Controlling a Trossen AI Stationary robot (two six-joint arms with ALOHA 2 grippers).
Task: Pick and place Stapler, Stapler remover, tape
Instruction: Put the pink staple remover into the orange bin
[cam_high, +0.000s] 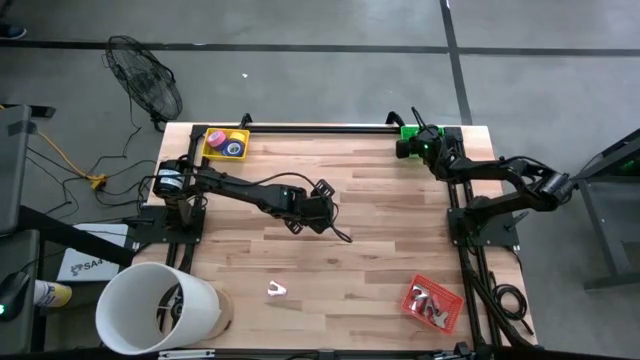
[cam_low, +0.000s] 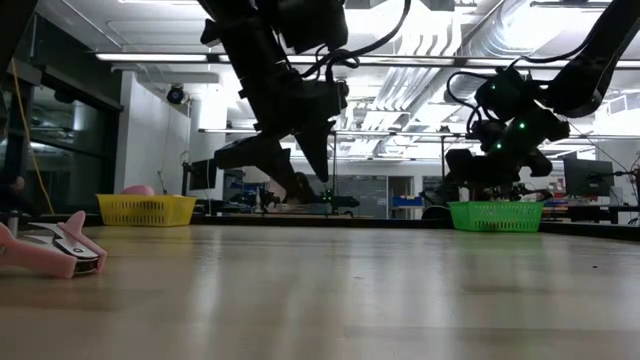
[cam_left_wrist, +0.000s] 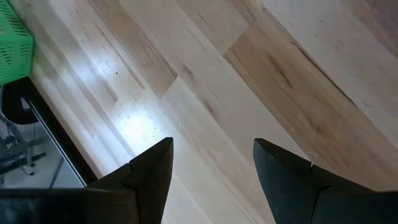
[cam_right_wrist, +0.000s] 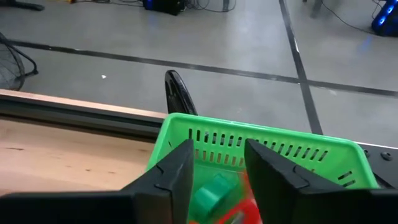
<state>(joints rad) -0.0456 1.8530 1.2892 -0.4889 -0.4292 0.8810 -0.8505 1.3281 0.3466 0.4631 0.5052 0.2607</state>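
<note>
From above, we see the right gripper (cam_high: 408, 146) poised over the green basket (cam_high: 412, 131) at the table's (cam_high: 380, 240) one o'clock corner. Its fingers (cam_right_wrist: 168, 177) stand apart with nothing between them, and a green and red item (cam_right_wrist: 217, 198), too blurred to identify, lies in the basket beneath. The left gripper (cam_high: 322, 205) hangs over the middle of the table, its fingers (cam_left_wrist: 149, 168) spread wide above bare wood, holding nothing. At seven o'clock lies the pink and white stapler remover (cam_high: 277, 290), alone on the boards. A yellow basket (cam_high: 226, 145) at eleven o'clock holds rolls of tape (cam_high: 235, 148), and a red basket (cam_high: 433, 304) sits at five o'clock.
</note>
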